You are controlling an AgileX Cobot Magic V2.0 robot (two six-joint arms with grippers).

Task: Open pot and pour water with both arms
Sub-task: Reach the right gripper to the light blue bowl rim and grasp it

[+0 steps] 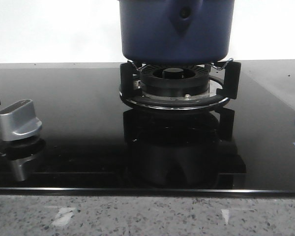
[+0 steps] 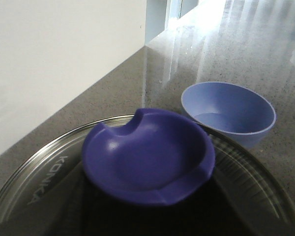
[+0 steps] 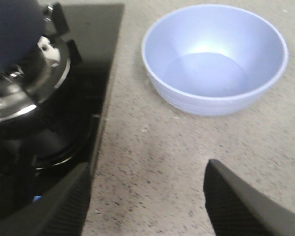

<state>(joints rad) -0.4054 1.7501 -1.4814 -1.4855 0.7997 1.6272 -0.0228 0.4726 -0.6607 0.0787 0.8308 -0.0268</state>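
The dark blue pot (image 1: 177, 29) stands on the burner; its top is cut off in the front view, and its wall shows in the right wrist view (image 3: 10, 29). In the left wrist view a glass lid (image 2: 29, 182) with a metal rim carries a dark blue knob (image 2: 147, 157). My left gripper (image 2: 147, 209) sits under the knob, its dark fingers closed in on both sides of it. My right gripper (image 3: 147, 196) is open and empty over the speckled counter, beside the cooktop. A light blue bowl (image 3: 214, 59) stands beyond it, also in the left wrist view (image 2: 228, 113).
The black burner grate (image 1: 177, 88) holds the pot on the glossy black cooktop (image 1: 78, 147). A silver stove knob (image 1: 19, 120) sits at the front left. The speckled stone counter (image 1: 137, 216) runs along the front edge. A white wall stands behind.
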